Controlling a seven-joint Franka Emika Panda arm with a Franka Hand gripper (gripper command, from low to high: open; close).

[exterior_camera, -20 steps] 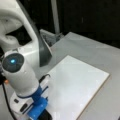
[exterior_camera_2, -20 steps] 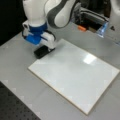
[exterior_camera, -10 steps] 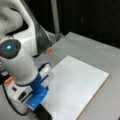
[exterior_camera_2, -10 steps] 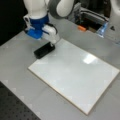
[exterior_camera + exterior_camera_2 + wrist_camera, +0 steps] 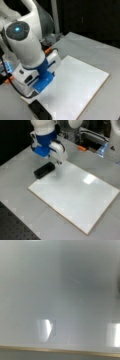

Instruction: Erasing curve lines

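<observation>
One black eraser (image 5: 44, 170) beside whiteboard (image 5: 82, 200), gripper (image 5: 58, 160) above

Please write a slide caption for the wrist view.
Wrist camera over the white board, its wooden edge along the bottom; no curve lines visible.

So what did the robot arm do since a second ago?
The arm's blue-and-white wrist rose and pulled away from the black eraser block, which now lies uncovered at the white board's short edge. In a front view the wrist hangs above that edge. The fingers are hidden. Board and eraser stayed put; no curve lines are discernible.
</observation>
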